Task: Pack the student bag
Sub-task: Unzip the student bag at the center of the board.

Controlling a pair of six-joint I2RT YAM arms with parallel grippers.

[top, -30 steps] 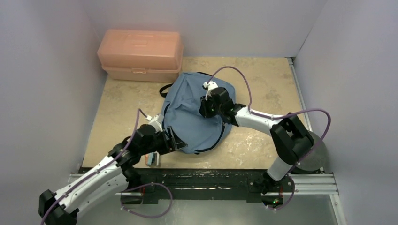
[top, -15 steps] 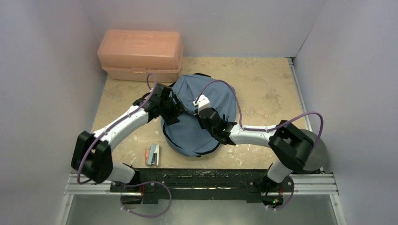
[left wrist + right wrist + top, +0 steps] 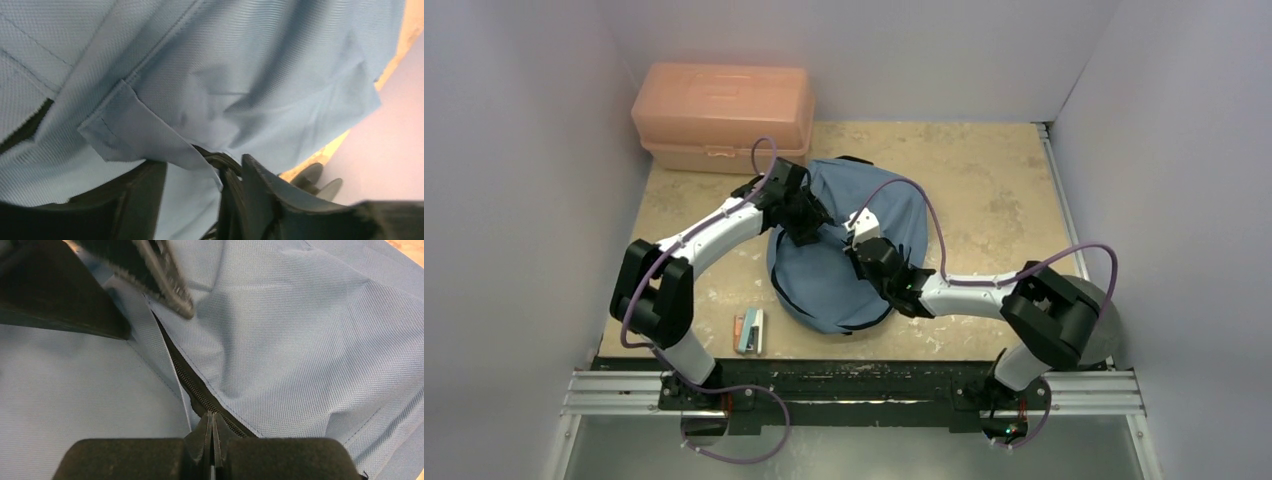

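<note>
The student bag [image 3: 824,285], a soft blue fabric backpack, lies flat in the middle of the table. My left gripper [image 3: 816,230] reaches over its upper left part. In the left wrist view the left gripper [image 3: 200,170] stands open, with a fold of blue fabric [image 3: 150,135] and the dark zipper edge [image 3: 220,162] between its fingers. My right gripper [image 3: 852,246] rests on the bag's middle, close to the left one. In the right wrist view the right gripper [image 3: 212,416] is shut, its tips pressed together right at the black zipper track [image 3: 187,380]. I see nothing between them.
A rigid salmon-pink plastic box [image 3: 724,115] stands at the back left, just behind the bag. A small flat teal and orange item [image 3: 749,332] lies near the front edge, left of the bag. Grey walls close in the left, back and right sides.
The left arm swung from the bag's near left corner to its far left part, its jaws narrowing slightly. The right gripper drew back toward the bag's middle and closed fully.
</note>
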